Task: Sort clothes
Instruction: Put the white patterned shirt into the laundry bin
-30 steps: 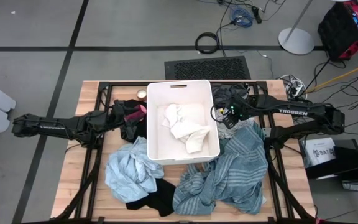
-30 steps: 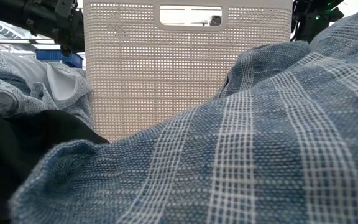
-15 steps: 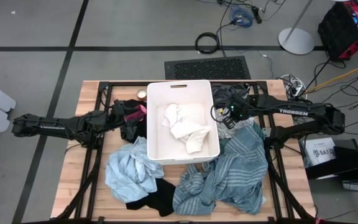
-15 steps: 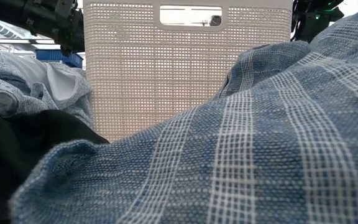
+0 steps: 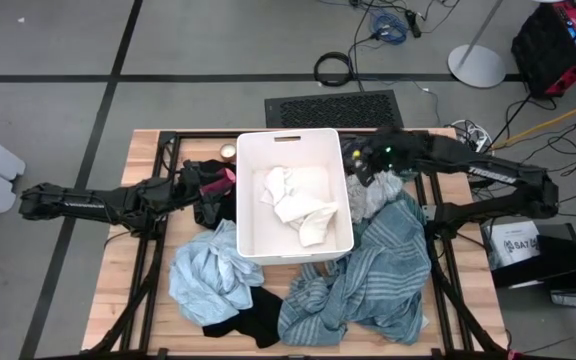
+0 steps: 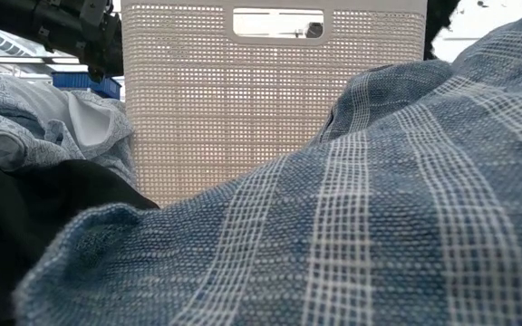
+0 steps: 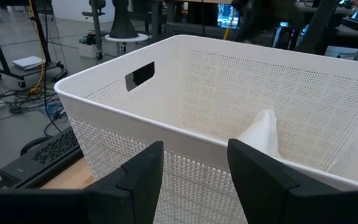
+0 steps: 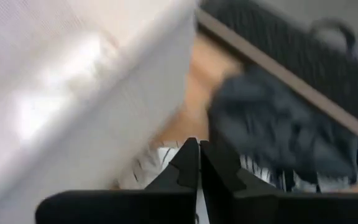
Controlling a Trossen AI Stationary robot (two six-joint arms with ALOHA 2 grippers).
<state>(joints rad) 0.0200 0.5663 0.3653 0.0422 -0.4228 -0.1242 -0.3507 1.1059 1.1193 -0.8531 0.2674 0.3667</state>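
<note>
Dark right gripper [image 5: 356, 163] shifted toward table's back

even, bright overhead light fills the high view, with soft shadows under the arms. the low view is backlit through the white bin [image 6: 273, 100], and the striped cloth [image 6: 379, 226] up close looks soft. the right wrist view is heavily motion-blurred; the left wrist view is sharp.

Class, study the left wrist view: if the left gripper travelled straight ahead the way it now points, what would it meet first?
Most likely the near wall of the white bin. The left gripper, fingers open, faces that perforated wall just below its rim, with nothing visible between, though the gap's depth is unclear.
</note>
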